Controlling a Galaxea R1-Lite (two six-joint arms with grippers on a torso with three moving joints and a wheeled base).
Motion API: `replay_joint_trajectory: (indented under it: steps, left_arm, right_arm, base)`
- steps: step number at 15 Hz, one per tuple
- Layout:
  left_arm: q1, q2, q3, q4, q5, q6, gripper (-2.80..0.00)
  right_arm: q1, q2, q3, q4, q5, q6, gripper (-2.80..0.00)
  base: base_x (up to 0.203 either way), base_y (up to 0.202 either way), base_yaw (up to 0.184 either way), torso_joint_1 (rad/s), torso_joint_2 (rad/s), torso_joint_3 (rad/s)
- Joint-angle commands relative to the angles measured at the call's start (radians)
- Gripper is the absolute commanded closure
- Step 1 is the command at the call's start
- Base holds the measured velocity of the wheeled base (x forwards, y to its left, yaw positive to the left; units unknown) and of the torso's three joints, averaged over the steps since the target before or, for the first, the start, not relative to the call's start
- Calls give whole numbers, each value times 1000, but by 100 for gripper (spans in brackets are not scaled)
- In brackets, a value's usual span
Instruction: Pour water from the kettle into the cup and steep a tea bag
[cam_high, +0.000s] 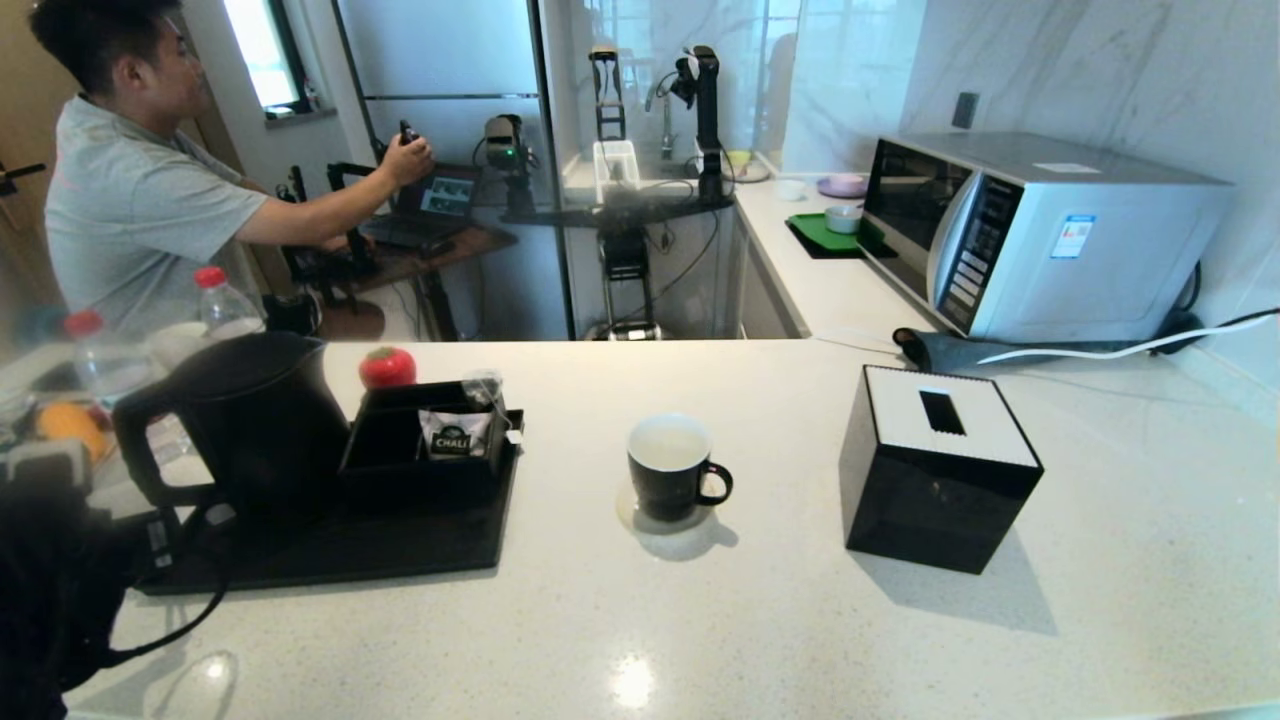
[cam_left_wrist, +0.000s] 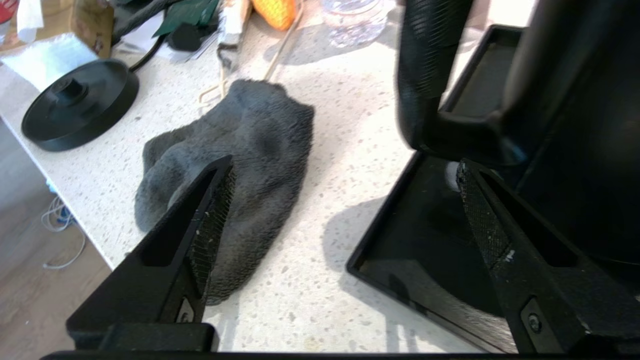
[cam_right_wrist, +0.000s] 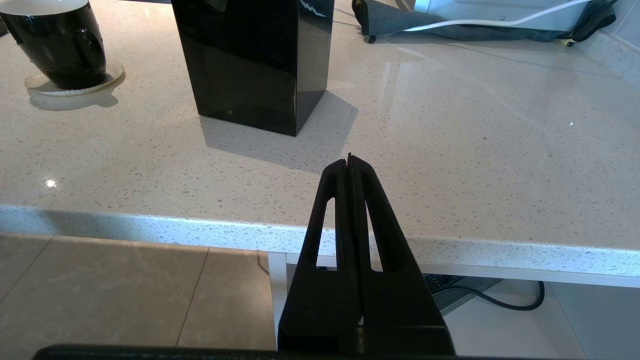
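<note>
The matte black kettle (cam_high: 250, 420) stands on a black tray (cam_high: 400, 550) at the counter's left. My left gripper (cam_left_wrist: 345, 165) hangs open just short of its loop handle (cam_left_wrist: 425, 75). One finger (cam_left_wrist: 220, 200) is over a grey cloth, the other (cam_left_wrist: 480, 215) over the tray beside the kettle body (cam_left_wrist: 575, 125). Nothing is between them. The black cup (cam_high: 668, 470) with its white inside sits on a coaster mid-counter, also in the right wrist view (cam_right_wrist: 55, 45). What looks like the tea bag (cam_high: 487, 392) stands in the black compartment box (cam_high: 420, 455) behind a white CHALI sachet. My right gripper (cam_right_wrist: 349, 159) is shut and empty at the counter's front edge.
A black tissue box (cam_high: 940, 470) stands right of the cup, and a microwave (cam_high: 1040, 230) sits at the back right. The grey cloth (cam_left_wrist: 240, 165) and the kettle's round base (cam_left_wrist: 80, 105) lie left of the tray. Water bottles (cam_high: 225, 305) and clutter fill the far left.
</note>
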Motion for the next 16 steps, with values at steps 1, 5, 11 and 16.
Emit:
replay_joint_trajectory:
  steps: [1, 5, 11, 16]
  left_arm:
    - [7, 2, -11, -48, 2, -1, -280]
    - [9, 21, -74, -48, 3, -5, -280]
    - [29, 42, -106, -48, 2, -6, -280]
    - [24, 65, -143, -48, 0, -6, -280]
  right_arm:
    - [0, 1, 0, 0, 1, 0, 0]
    - [0, 1, 0, 0, 1, 0, 0]
    - [0, 1, 0, 0, 1, 0, 0]
    - [0, 1, 0, 0, 1, 0, 0]
  base:
    - [0, 0, 0, 0, 0, 0]
    - [0, 0, 0, 0, 0, 0]
    - [0, 0, 0, 0, 0, 0]
    - [0, 0, 0, 0, 0, 0]
